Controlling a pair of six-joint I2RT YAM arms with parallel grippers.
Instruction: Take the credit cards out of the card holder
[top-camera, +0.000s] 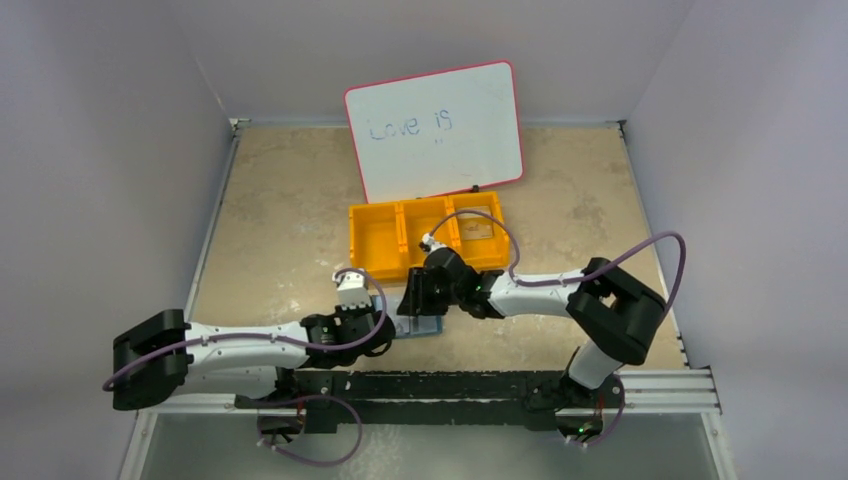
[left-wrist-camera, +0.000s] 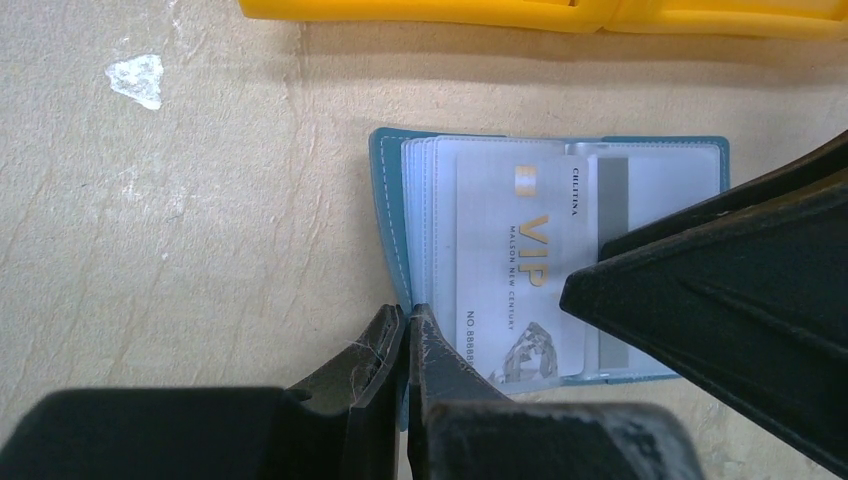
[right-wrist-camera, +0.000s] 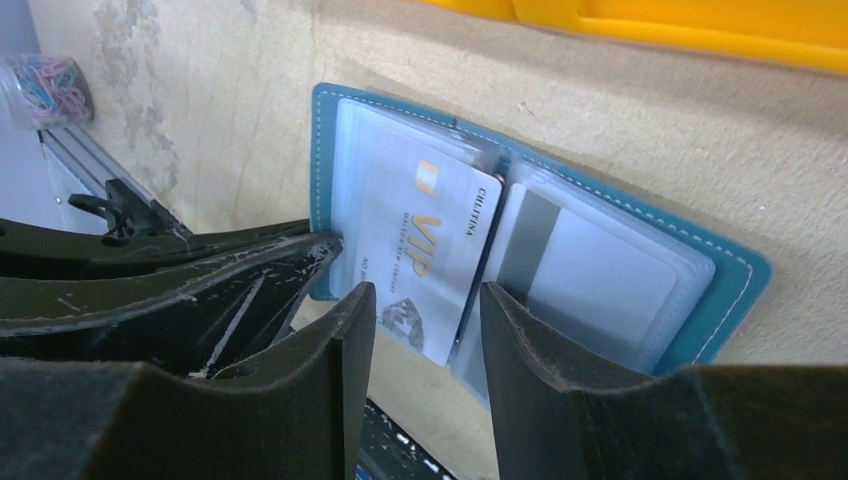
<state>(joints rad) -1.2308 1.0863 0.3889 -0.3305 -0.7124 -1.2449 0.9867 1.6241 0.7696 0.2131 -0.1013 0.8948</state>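
While pinching the open teal-blue bifold card holder (left-wrist-camera: 385, 200) to the beige table (left-wrist-camera: 150, 250) with the tightly clenched left claw (left-wrist-camera: 407, 315), straddles its silver-grey VIP credit card (right-wrist-camera: 430, 240) with the narrowly parted right claw (right-wrist-camera: 427, 295); judged barely begun

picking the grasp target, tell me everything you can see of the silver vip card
The thin silver plastic card carries gold VIP lettering, a gold chip mark and a diamond picture. It lies flat, slightly askew, among the clear sleeves of the open teal-blue bifold card holder. The open right pincer is poised at its lower end.
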